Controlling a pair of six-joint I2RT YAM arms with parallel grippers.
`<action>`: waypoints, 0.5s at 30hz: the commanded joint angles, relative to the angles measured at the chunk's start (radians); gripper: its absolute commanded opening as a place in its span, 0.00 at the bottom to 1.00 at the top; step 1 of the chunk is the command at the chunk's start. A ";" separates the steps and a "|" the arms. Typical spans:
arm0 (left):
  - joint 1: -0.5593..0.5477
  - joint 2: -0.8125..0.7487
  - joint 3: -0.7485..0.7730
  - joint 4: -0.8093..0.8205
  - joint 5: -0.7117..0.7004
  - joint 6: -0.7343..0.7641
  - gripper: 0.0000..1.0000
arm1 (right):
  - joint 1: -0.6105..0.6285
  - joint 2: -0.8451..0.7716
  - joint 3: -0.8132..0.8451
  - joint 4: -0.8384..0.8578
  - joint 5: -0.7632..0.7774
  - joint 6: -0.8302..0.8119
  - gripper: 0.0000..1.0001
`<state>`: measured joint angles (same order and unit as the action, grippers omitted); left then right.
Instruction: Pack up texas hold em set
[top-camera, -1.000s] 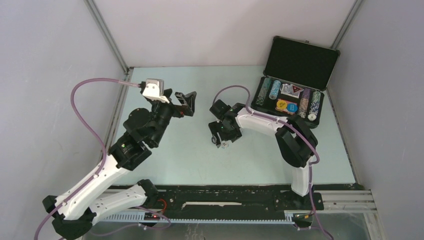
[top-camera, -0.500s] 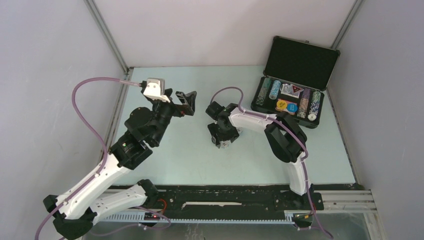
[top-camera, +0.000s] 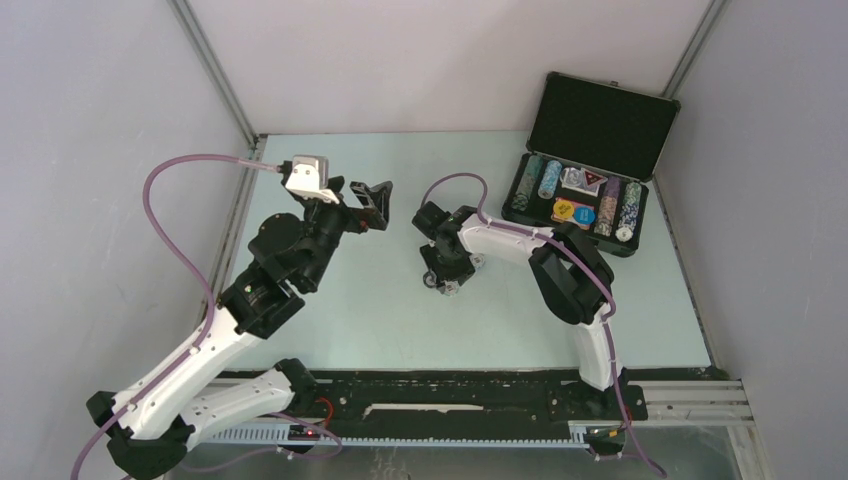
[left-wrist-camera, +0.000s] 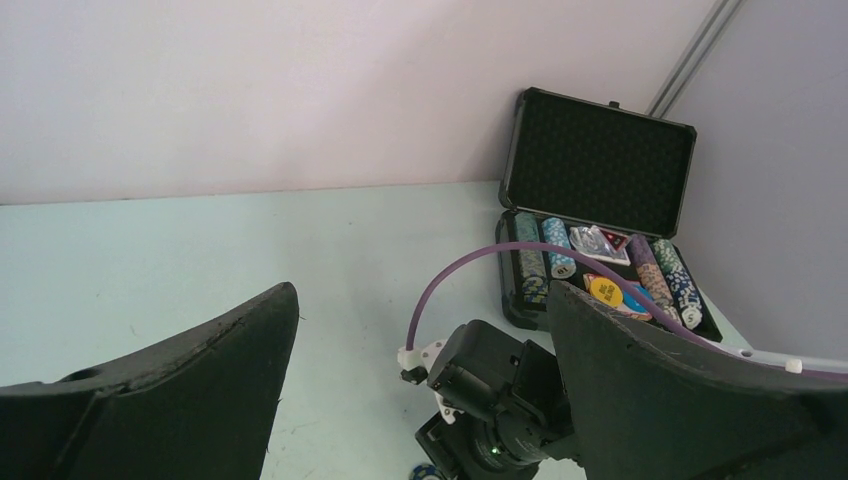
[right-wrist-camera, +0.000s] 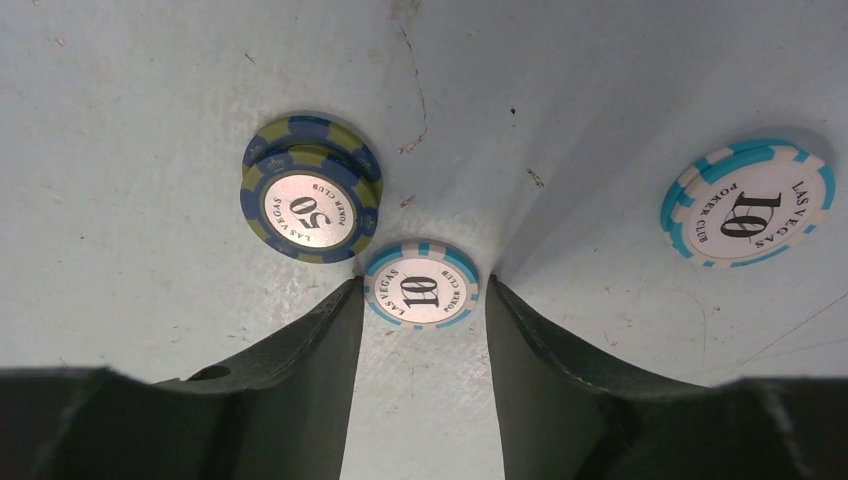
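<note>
Your right arm (top-camera: 500, 238) has pulled its elbow left, closer to the wrist, mostly in the first half second. The right pincer (top-camera: 444, 282) has nudged slightly nearer you on the counter (top-camera: 380, 320), its head turned a touch.

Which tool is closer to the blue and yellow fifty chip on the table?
Right. The right tool is beside the 50 chip, straddling the neighbouring 10 chip; the left tool hangs well away from it.
</note>
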<state>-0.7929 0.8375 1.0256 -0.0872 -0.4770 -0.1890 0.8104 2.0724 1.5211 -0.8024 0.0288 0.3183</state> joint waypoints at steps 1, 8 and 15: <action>0.008 0.005 -0.020 0.033 0.015 -0.025 1.00 | 0.006 0.020 0.015 0.035 0.005 -0.008 0.56; 0.009 0.005 -0.020 0.032 0.015 -0.026 1.00 | 0.010 -0.031 0.019 0.016 0.060 -0.015 0.40; 0.014 0.003 -0.020 0.032 0.015 -0.027 1.00 | -0.037 -0.127 0.015 0.019 0.081 -0.017 0.30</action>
<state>-0.7883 0.8455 1.0256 -0.0868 -0.4652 -0.2028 0.8024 2.0544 1.5211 -0.7956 0.0677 0.3153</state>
